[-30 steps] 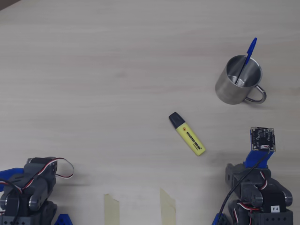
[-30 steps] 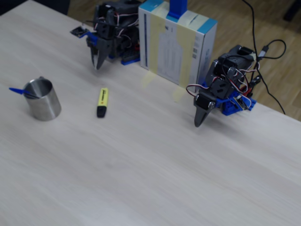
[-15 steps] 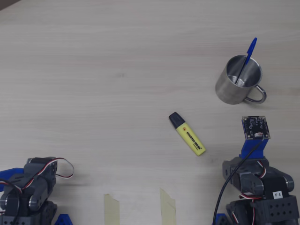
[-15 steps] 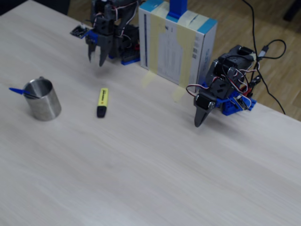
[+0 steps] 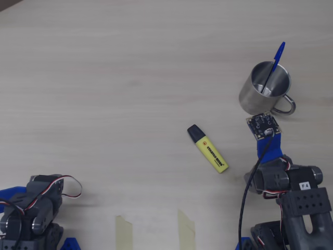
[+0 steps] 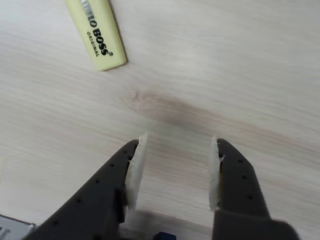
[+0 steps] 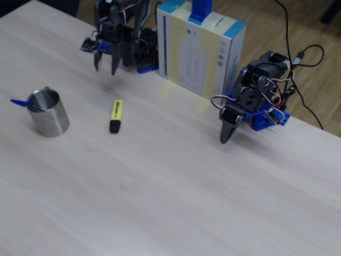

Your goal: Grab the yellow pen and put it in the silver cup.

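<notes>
Hand (image 6: pixel 175 172): mine, fingers apart, nothing between them; only bare bench (image 6: pixel 240 65) shows in the gap in the wrist view. In the fixed view the hand (image 7: pixel 105 68) hangs above the bench, tips down, not touching anything.

Pen (image 5: pixel 207 148): yellow, black cap, lying flat on the bench, lettering up. In the overhead view it lies slantwise, cap end toward upper left, tail toward lower right. In the wrist view only its tail end (image 6: pixel 97 35) shows, at the top left, well clear of my fingers (image 6: pixel 135 165).

Cup (image 5: pixel 264 95): upright, to the upper right of the pen in the overhead view, handle on its lower right side. A blue ballpoint (image 5: pixel 274 66) already stands in it, leaning to the upper right rim.

Step in hand, as I judge it: reaching for the pen, grasp not yet begun.

How to do it well:
- Carry the hand from where it hovers to the pen's mid-body, not the tail, so it hangs level when lifted.
- Turn the wrist until the fingers straddle the pen across its short width; it lies slantwise to my present line.
- Keep the fingers spread until both sit beside the body, low to the bench, then close.
- Mind the cup: my wrist camera (image 5: pixel 262 125) sits just beside its base in the overhead view, so swing away from it.

Risk: a tail-end grip would let the pen tip.
</notes>
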### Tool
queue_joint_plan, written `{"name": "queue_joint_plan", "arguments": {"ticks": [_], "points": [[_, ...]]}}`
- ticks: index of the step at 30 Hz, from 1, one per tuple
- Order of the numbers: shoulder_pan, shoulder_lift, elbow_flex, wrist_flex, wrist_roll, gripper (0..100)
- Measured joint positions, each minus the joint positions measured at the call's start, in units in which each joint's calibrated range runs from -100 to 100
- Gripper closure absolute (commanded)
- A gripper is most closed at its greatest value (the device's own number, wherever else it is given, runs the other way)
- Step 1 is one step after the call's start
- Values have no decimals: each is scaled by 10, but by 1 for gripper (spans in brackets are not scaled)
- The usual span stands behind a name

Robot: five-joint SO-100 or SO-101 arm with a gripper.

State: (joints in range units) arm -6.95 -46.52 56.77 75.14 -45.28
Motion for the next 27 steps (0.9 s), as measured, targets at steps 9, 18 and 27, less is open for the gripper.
{"name": "queue_joint_plan", "arguments": {"ticks": [9,18,27], "points": [[0,94,-68,-2,57,79],[-38,188,-121,-39,94,79],[-79,267,-209,-41,116,79]]}}
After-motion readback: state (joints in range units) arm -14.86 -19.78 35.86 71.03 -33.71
